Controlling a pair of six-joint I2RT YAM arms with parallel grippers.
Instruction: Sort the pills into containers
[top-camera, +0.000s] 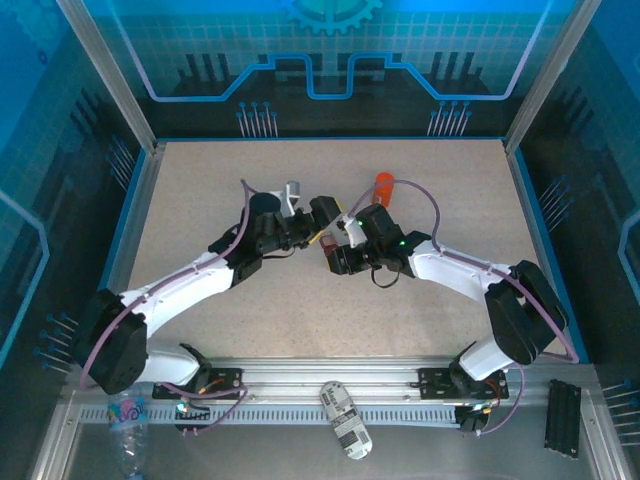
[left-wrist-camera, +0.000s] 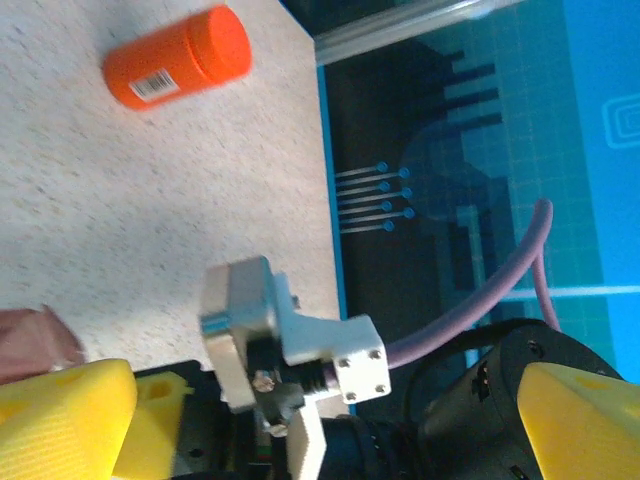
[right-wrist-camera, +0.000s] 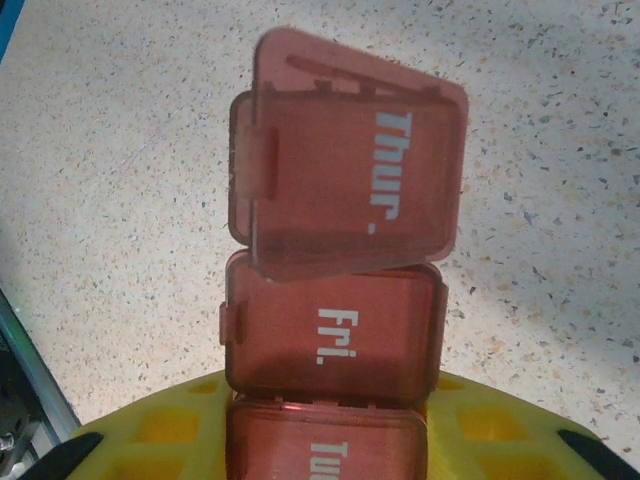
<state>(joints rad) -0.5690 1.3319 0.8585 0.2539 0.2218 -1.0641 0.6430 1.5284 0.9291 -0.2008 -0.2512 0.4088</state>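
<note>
Tray (right-wrist-camera: 405, 385) is clamped in right tool (right-wrist-camera: 325, 450) over bench (right-wrist-camera: 100, 150); Thur. lid (right-wrist-camera: 350, 150) is flipped open, Fri. lid (right-wrist-camera: 330, 340) shut. Left tool (left-wrist-camera: 320, 440) is spread wide, empty. Tray should be kept level and steady while bottle (left-wrist-camera: 178, 60) is fetched.

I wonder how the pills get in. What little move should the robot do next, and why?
Probably the open left gripper should push the tilted "Thur." lid further back. That lid of the translucent red-brown plastic pill tray stands only part-way up over its compartment, the "Fri." lid beside it lies shut, and the right gripper is shut on the tray, steadying it.
</note>
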